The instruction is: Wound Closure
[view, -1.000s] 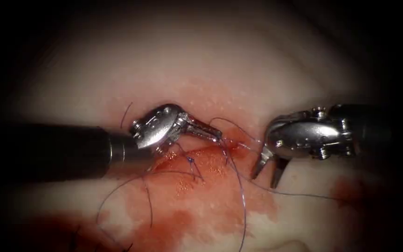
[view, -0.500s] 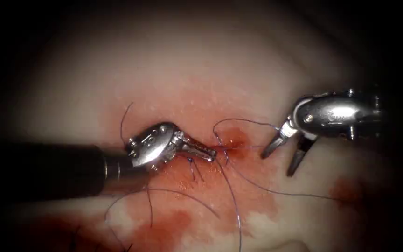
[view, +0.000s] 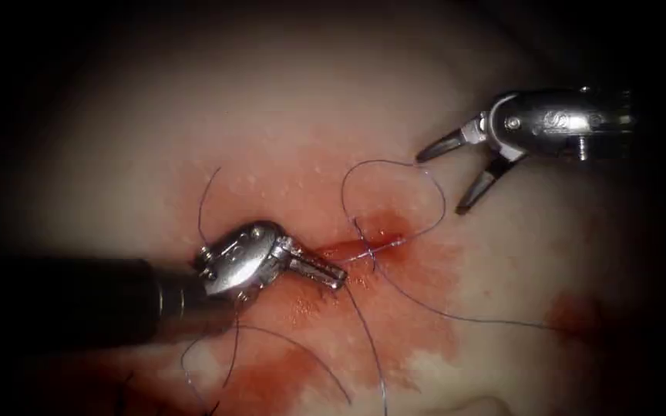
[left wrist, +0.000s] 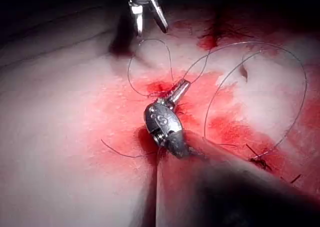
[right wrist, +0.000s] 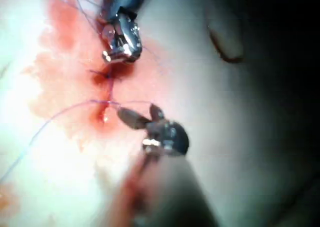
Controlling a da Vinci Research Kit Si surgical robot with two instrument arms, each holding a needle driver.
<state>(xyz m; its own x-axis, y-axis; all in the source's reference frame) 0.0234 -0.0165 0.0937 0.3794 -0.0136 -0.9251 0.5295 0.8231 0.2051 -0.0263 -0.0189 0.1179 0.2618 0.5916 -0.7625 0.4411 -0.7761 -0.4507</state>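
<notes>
On the pale tissue [view: 310,115] the cut [view: 383,235] shows as a short red line. My left tool [view: 338,276] lies low at the cut's left end, jaws shut on the purple thread [view: 395,163]. From there the thread runs along the cut and rises in an open loop above it. In the left wrist view the same tool [left wrist: 181,90] rests beside that loop [left wrist: 150,42]. My right tool [view: 439,183] hovers up and to the right of the cut, jaws open, holding nothing. In the right wrist view it [right wrist: 138,114] hangs just above the thread.
Red fluid [view: 294,370] stains the tissue around and below the cut. Slack thread strands trail down [view: 375,362] and off to the right [view: 502,322]. Dark cut ends of thread [view: 129,385] stand at the lower left. A thread tail [view: 202,200] sticks up behind the left tool.
The left tool has moved down and left with the thread. The right tool, open throughout, has risen up and right away from the cut. The thread loop above the cut has widened.
</notes>
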